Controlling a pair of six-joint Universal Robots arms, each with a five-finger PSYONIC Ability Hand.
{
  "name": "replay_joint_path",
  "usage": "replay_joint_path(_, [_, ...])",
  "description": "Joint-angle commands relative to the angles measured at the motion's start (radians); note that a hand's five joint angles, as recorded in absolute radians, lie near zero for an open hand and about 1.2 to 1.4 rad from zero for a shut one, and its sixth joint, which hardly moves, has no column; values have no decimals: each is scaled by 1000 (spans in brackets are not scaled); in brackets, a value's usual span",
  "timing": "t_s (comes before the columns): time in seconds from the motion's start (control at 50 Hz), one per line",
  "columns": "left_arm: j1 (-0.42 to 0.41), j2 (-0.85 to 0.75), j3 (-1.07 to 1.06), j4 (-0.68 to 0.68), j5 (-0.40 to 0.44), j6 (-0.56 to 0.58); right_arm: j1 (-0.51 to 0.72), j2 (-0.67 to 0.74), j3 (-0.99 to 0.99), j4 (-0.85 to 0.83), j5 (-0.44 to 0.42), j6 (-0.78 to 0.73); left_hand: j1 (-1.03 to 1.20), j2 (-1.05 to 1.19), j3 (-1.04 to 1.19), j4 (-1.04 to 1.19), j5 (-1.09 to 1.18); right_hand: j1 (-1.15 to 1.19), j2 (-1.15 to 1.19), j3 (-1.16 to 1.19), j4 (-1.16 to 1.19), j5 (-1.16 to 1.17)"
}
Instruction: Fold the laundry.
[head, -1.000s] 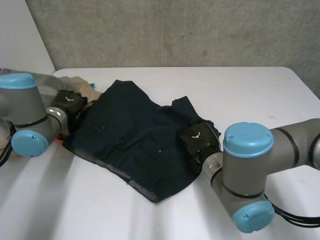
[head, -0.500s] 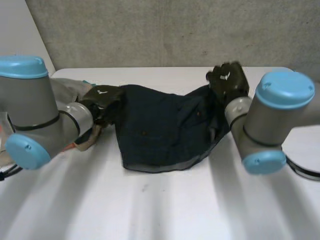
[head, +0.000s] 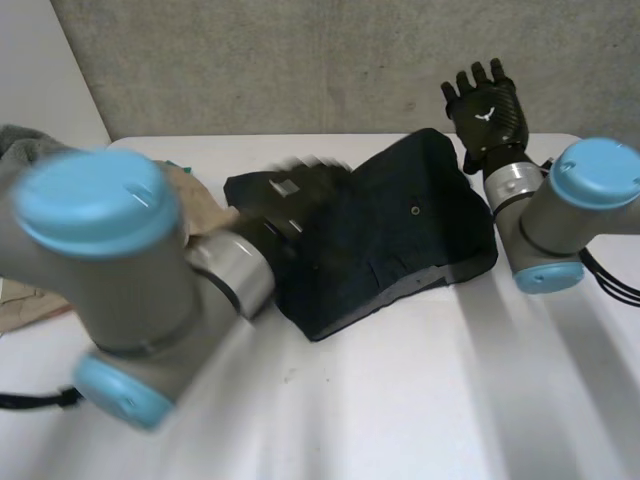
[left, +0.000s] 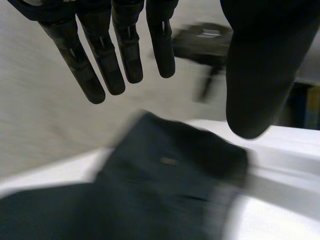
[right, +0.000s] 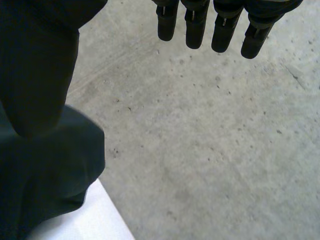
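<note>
Plainly, most of the white table is bare. At its far left lies a heap of other laundry with a beige garment on top, probably waiting its turn. Just right of that, the left hand hangs well above the left end of the dark shorts. Seen from its wrist, the left hand has straight fingers spread wide, the thumb well apart, and nothing gripped. The shorts lie under the palm without touching it, so I take it the hand is either clearing off or about to smooth the cloth. The shorts sit in the middle of the table toward the far side, doubled into a thick, uneven bundle with one layer lying over another. Their long axis runs roughly left to right, the right end tipped a little toward the far wall. The layered edge faces the near side, and a small button shows on top. Beyond the right end, the right hand is raised high against the concrete wall with its fingers splayed and empty. From its wrist, the right hand looks past the edge of the shorts at the wall. I'd guess it is held up there to keep clear of the fold it leaves below.
</note>
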Motion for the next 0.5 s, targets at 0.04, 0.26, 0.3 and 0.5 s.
replay_joint_path(0.04, [236, 33, 42, 21, 73, 217, 5, -241, 76, 373, 40, 61, -52, -55, -59, -46, -45, -46, -32, -32, -31, -47])
replay_joint_path(0.26, [394, -342, 330, 24, 248, 529, 145, -268, 119, 752, 79, 415, -96, -100, -103, -90, -89, -46, -32, -32, -31, -47])
replay_joint_path(0.3, [400, -433, 405, 26, 285, 578, 192, -258, 126, 749, 74, 489, -99, -102, -106, -93, -92, -46, -32, -32, -31, -47])
replay_joint_path(0.5, [411, -689, 633, 36, 447, 681, 390, -47, 61, 619, 73, 555, -110, -114, -117, -105, -103, -46, -32, -32, -31, -47])
